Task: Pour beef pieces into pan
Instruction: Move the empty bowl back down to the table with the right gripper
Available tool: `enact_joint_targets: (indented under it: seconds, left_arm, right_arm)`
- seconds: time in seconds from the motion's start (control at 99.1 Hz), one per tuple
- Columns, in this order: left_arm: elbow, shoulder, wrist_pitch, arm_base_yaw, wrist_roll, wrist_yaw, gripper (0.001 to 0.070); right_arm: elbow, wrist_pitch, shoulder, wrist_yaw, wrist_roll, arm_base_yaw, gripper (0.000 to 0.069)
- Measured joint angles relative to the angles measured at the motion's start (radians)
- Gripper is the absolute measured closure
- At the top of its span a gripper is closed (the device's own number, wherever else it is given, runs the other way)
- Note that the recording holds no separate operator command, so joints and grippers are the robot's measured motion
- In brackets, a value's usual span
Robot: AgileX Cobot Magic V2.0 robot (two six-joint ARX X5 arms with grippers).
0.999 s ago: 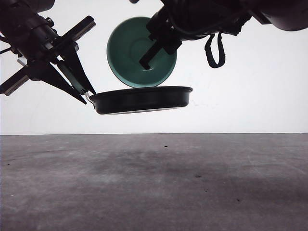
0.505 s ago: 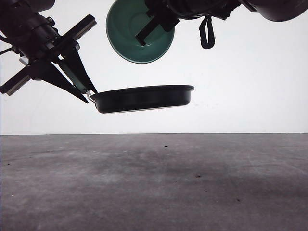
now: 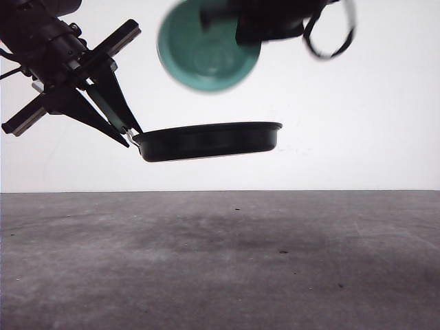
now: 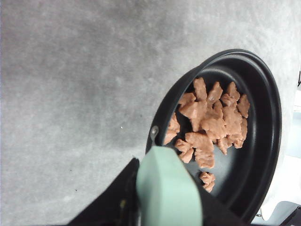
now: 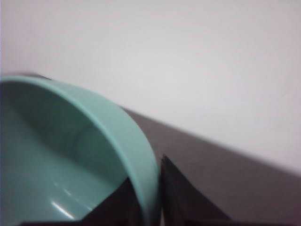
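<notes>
The black pan hangs level above the table, held by its pale mint-green handle in my left gripper, which is shut on that handle. Inside the pan lies a heap of reddish-brown beef pieces. Above the pan, the teal-green bowl is tipped on its side and blurred; its inside looks bare. My right gripper is shut on the bowl's rim, one finger inside and one outside.
The grey table lies well below both arms, with a white wall behind. A black strap loop dangles from the right arm.
The right arm has lifted the bowl higher and swung it, leaving it blurred. The pan has crept slightly to the right; the left gripper's hold on the handle is unchanged.
</notes>
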Motion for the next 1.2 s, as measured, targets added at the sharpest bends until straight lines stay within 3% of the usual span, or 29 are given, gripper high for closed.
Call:
enact_joint_targets:
  seconds: [0.101,0.242,0.404,0.505,0.646,0.797,1.13,1.201]
  left_arm:
    - [0.000,0.000,0.009,0.000,0.016,-0.001,0.0656]
    - [0.000,0.000,0.029,0.000,0.035,-0.008,0.0656]
    - [0.000,0.000,0.041,0.000,0.072,-0.028,0.0656]
    - [0.000,0.000,0.040,0.000,0.098,-0.033,0.0656]
    - [0.000,0.000,0.044,0.000,0.113,-0.032,0.0656]
    - [0.000,0.000,0.059,0.000,0.119,-0.030,0.0656]
    - [0.000,0.000,0.051,0.000,0.120,-0.024,0.0656]
    - [0.000,0.000,0.051,0.000,0.120,-0.023,0.0656]
  right_arm:
    - [0.002,-0.161,-0.127,-0.094,0.174,-0.038,0.0668]
    - [0.015,-0.478,-0.289,-0.079,0.351,-0.156,0.0668]
    - [0.017,-0.909,-0.328,-0.082,0.430,-0.392,0.0668]
    - [0.016,-1.084,-0.278,-0.159,0.437,-0.568,0.0668]
    - [0.015,-1.072,-0.193,-0.251,0.437,-0.770,0.0668]
    - [0.015,-1.062,-0.051,-0.357,0.436,-0.888,0.0668]
    - [0.016,-1.058,0.141,-0.408,0.383,-0.908,0.0667]
    - [0.016,-1.056,0.148,-0.399,0.371,-0.909,0.0634]
